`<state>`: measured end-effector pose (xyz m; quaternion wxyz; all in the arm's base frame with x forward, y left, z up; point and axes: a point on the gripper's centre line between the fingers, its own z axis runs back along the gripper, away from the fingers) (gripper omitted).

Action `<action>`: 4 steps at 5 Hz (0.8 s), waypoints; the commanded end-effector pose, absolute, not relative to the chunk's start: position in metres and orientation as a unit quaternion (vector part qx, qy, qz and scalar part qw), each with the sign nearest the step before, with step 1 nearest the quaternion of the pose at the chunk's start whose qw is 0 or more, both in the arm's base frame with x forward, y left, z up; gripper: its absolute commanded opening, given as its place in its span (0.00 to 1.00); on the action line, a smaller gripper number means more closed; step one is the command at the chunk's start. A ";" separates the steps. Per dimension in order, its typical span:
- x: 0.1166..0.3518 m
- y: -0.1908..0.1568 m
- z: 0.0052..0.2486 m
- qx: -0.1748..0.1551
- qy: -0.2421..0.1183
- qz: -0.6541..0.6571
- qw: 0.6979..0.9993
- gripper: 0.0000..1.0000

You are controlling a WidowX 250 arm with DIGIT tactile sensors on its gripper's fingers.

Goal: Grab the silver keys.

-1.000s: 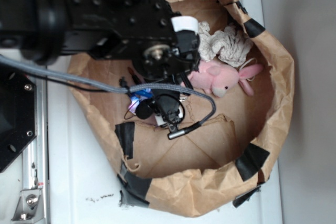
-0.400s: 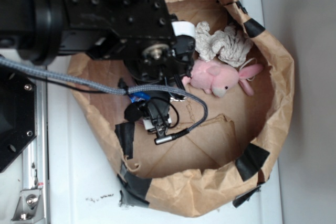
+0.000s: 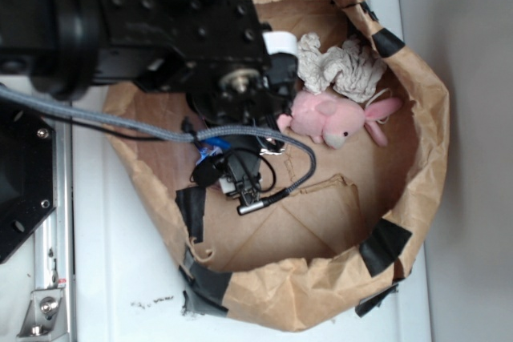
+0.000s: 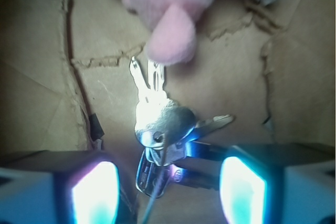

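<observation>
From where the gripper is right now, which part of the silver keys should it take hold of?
Probably the bunched heads at the ring, coming straight down. The silver keys lie flat on the brown paper, blades fanned toward the pink plush toy; the heads form the thickest lump, and it sits between the open gripper fingers.

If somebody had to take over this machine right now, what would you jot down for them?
Gripper: open, low inside the brown paper bag, its two lit fingers either side of the lower end of the silver keys, not closed on them.
Keys: lying flat on the bag floor, blades fanned toward the pink plush toy, which sits just beyond them. In the exterior view the arm hides the keys.
Also in the bag: a crumpled grey-white cloth beside the plush.
Done: gripper lined up over the keys.
Left: close on the bunch and lift it, probably without catching the plush.
</observation>
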<state>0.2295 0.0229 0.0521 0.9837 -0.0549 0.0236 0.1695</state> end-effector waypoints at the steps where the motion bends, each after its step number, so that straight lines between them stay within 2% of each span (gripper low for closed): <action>1: 0.256 0.020 0.041 -0.036 -0.011 0.162 0.986 0.00; 2: 0.259 0.018 0.039 -0.035 -0.012 0.156 0.987 0.00; 4: 0.254 0.016 0.055 -0.052 -0.017 0.145 0.988 0.00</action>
